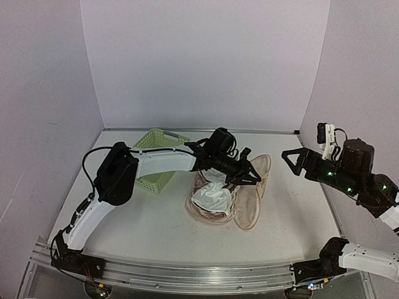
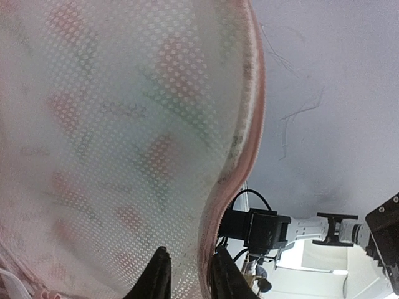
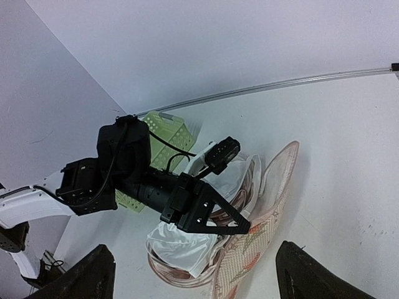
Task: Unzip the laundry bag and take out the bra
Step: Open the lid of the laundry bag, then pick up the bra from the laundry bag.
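The laundry bag [image 1: 249, 202] lies open in the middle of the table, its beige printed flap folded out to the right. A white bra [image 1: 212, 196] bulges out of the opening. My left gripper [image 1: 249, 175] is slightly open around the bag's pink zipper edge. In the left wrist view the mesh lining [image 2: 112, 137] fills the left and middle of the frame and the edge [image 2: 209, 249] runs between my fingertips [image 2: 157, 277]. My right gripper [image 1: 293, 161] is wide open and empty, raised to the right of the bag. In the right wrist view it looks down on the bag [image 3: 268, 240], the bra [image 3: 181, 243] and the left gripper [image 3: 246, 229].
A light green slotted basket [image 1: 159, 159] stands at the back left of the bag, under the left arm; it also shows in the right wrist view [image 3: 168, 134]. Walls close the table at the back and both sides. A metal rail [image 1: 187, 277] runs along the near edge.
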`<state>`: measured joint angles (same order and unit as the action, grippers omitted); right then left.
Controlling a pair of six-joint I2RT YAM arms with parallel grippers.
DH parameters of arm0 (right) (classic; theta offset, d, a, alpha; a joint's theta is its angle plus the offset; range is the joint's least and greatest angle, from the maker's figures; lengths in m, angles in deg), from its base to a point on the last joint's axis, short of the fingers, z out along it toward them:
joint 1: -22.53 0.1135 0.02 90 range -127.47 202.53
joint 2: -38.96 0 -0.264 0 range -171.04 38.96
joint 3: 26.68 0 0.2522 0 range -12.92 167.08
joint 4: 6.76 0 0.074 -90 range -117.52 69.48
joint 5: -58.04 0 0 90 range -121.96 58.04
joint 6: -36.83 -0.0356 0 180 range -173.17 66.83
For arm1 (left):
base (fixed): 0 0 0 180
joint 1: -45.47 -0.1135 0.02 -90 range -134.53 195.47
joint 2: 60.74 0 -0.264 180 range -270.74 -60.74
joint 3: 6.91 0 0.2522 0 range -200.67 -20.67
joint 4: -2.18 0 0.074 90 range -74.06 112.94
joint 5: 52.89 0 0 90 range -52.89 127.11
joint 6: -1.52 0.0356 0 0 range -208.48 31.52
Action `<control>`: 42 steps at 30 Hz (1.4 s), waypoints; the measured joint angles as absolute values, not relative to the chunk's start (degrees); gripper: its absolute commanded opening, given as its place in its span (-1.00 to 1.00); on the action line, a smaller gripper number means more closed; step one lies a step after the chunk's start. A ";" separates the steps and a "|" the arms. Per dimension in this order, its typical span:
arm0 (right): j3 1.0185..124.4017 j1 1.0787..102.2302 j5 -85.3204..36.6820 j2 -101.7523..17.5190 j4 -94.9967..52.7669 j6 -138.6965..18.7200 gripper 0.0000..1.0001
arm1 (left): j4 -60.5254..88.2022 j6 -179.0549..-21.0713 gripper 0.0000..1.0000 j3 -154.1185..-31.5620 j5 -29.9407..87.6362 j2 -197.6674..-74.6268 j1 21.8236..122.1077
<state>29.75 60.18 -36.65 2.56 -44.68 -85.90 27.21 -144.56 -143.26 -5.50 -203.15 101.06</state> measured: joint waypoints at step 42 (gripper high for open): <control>34.95 60.18 -25.09 -34.03 -39.02 -95.15 0.68 | 40.54 -122.20 0.33 -114.91 11.46 -164.92 88.97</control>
